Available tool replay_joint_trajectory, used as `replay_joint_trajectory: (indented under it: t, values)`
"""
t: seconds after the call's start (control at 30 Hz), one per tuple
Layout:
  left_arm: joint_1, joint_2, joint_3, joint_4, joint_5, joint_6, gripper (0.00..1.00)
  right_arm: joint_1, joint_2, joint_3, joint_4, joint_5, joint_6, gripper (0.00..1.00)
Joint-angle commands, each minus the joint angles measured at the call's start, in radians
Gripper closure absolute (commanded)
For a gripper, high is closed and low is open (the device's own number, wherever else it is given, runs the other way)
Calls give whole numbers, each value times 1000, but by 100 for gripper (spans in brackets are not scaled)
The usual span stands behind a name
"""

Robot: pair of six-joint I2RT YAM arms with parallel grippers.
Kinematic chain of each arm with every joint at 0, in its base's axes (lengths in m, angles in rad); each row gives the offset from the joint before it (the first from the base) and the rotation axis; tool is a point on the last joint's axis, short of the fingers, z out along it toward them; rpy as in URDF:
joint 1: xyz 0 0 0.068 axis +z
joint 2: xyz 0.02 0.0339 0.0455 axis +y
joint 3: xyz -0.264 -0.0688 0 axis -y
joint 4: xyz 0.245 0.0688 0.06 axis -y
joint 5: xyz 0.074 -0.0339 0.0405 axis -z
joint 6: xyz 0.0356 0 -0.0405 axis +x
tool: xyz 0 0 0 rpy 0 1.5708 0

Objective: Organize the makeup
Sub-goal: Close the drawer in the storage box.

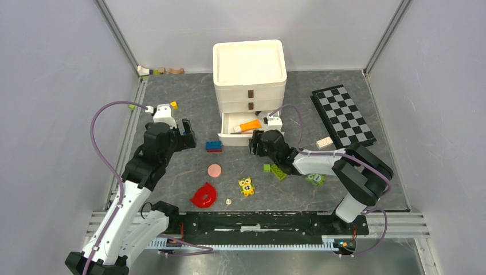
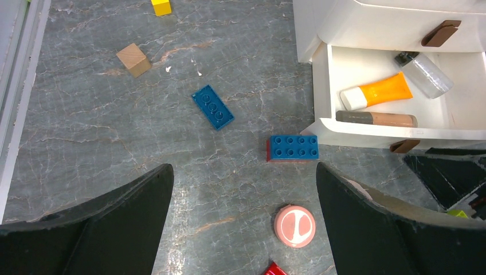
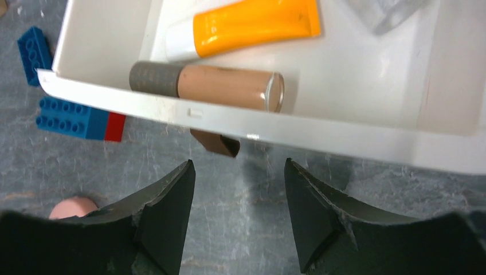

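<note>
A grey marbled surface (image 1: pixel 172 172) sits between pale lilac walls (image 1: pixel 51 86). The orange tube with white cap (image 2: pixel 378 91) and the beige stick (image 2: pixel 375 118) lie in the white plastic cabinet's open bottom drawer (image 2: pixel 367 133). The round pink disc (image 2: pixel 294 226) rests on the surface. The left end effector (image 2: pixel 243 167) gapes wide and the right end effector (image 3: pixel 238 163) is part open, both empty.

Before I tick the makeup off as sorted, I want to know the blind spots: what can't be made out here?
Upper drawers: shut, contents hidden in every view.
Clear container: cut by the right wrist view's top edge; contents unclear in the left wrist view too.
Pink disc: right wrist view, mostly behind a finger of the right tool.
Small round thing by the red half-ring: too small in the top view.
</note>
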Motion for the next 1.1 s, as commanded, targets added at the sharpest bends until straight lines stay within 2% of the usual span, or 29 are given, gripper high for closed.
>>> replay_joint_trajectory:
  t: [0.0, 0.17, 0.43, 0.7, 0.83, 1.07]
  values:
    - [6, -4, 9, 18, -14, 36, 0, -6, 28, 62, 141, 100, -72, 35]
    - [5, -4, 9, 19, -14, 36, 0, -27, 71, 117, 185, 131, -109, 35]
    - [6, -6, 8, 19, -7, 36, 0, -70, 156, 199, 205, 83, -120, 36]
    - [6, -9, 7, 19, -11, 39, 0, -117, 229, 212, 296, 57, -113, 39]
    - [6, -6, 9, 19, -8, 39, 0, -136, 265, 179, 416, 32, -106, 43]
    - [6, -9, 9, 21, -12, 42, 0, -153, 324, 95, 728, 45, -108, 52]
